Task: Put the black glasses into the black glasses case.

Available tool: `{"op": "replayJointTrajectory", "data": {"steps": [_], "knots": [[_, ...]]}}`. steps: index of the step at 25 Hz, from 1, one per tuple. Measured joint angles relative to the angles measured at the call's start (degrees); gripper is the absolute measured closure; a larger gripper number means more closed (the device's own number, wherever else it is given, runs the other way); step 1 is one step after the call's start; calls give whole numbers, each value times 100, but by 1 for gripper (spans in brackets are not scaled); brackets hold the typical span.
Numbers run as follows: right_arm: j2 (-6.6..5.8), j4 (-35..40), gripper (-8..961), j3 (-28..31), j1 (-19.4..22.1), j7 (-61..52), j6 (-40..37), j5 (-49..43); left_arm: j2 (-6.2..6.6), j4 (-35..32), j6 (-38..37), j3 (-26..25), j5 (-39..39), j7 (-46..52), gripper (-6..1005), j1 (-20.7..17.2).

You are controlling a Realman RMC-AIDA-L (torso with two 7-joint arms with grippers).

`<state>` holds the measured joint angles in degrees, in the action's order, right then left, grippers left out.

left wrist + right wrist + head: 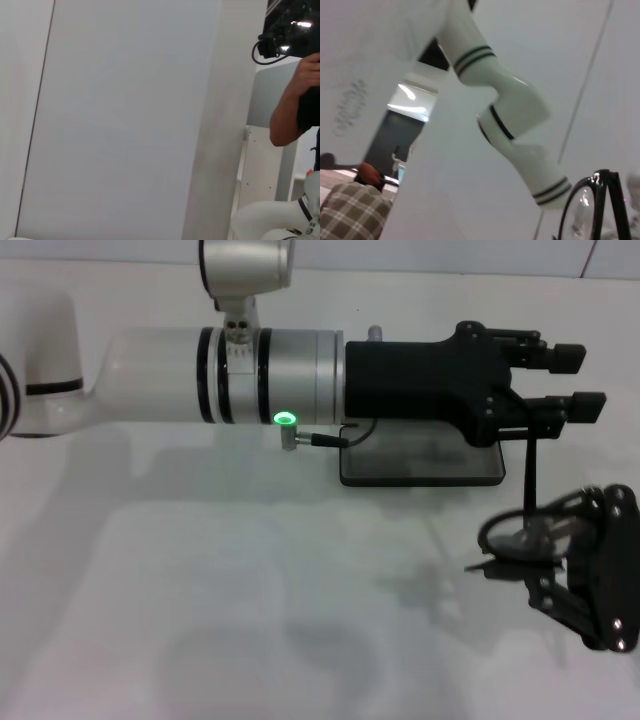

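The black glasses case (420, 466) lies open on the white table right of centre, grey lining up; its far part is hidden under my left arm. My left gripper (577, 381) reaches across above the case's far right corner, fingers apart and empty. My right gripper (562, 545) is at the lower right edge, shut on the black glasses (522, 532) and holding them above the table, in front and to the right of the case. One temple arm (530, 472) sticks out toward the case. A lens and rim show in the right wrist view (592, 210).
The white table (220, 580) spreads wide to the left and front of the case. My left forearm (250, 375) spans the far half of the table. The left wrist view shows a wall and a person's arm (292, 107).
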<state>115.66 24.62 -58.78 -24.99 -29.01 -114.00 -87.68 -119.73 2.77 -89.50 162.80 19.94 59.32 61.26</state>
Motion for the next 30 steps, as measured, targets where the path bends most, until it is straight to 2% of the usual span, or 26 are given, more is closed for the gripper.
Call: {"op": "replayJointTrajectory", "data": {"steps": [9, 25, 28, 30], "knots": [[-11, -4, 860, 10, 35, -227, 451, 96, -6, -12, -12, 12, -155, -46, 457, 8], [-18, -7, 862, 130, 100, -358, 497, 149, -6, 1, -2, 6, -249, -135, 457, 0], [-25, 40, 863, 102, 116, -362, 586, 51, -6, 84, 159, -49, 92, -274, 457, -132], [-29, 92, 864, 100, 123, -356, 806, -10, 0, 221, 398, -61, 668, -401, 457, -361]]}}
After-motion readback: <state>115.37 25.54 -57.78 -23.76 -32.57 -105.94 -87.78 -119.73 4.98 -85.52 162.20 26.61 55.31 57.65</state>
